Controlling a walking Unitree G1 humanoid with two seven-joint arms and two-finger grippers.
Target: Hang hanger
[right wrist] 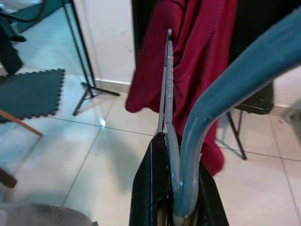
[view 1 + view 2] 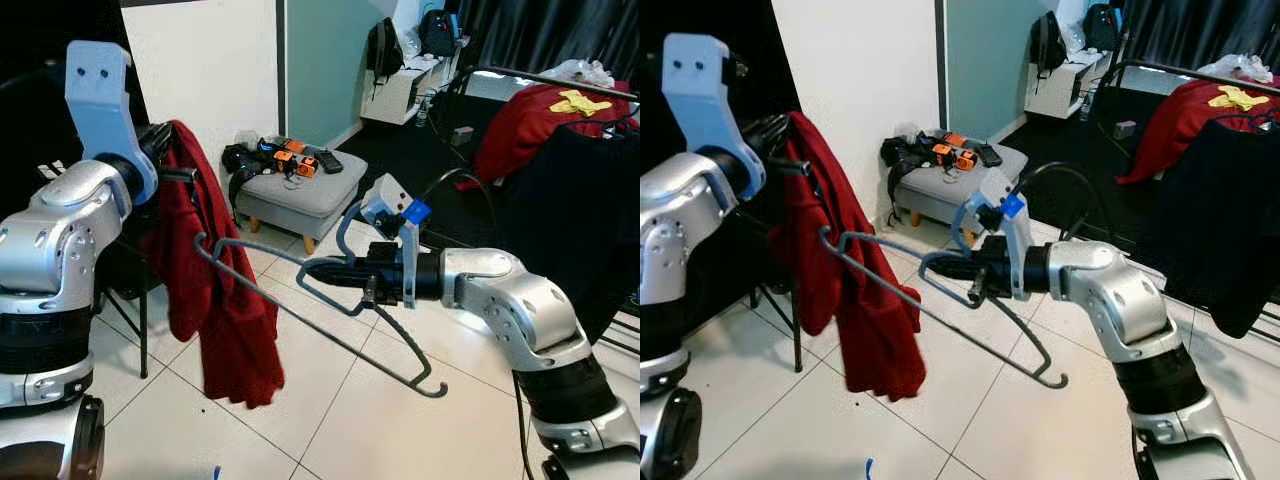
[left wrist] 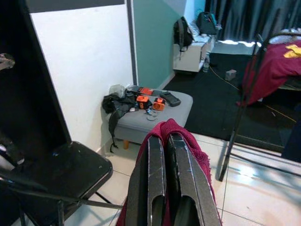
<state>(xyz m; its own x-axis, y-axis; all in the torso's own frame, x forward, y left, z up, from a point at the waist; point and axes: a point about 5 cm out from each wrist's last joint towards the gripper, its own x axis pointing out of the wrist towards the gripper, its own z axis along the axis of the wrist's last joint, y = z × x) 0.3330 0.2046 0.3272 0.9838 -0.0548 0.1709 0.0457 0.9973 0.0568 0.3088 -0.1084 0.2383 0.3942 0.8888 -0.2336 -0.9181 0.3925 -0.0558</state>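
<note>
Pinching the top of a dark red fleece garment (image 2: 215,300) beside a black folding chair (image 3: 61,165), the left gripper (image 3: 165,155) is clenched on the cloth. To its right, the right gripper (image 2: 312,270) grasps a grey-blue plastic hanger (image 2: 300,310) mid-air above the white tiled floor (image 2: 330,420), one end in front of the garment.

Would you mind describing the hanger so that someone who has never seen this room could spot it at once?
Start at the white wall panel and the red garment held up before it by the left gripper. The hanger slants across the tiled floor from that garment, clamped near its hook by the right gripper. It is the one thin grey-blue frame, unlike the soft cloth beside it.
</note>
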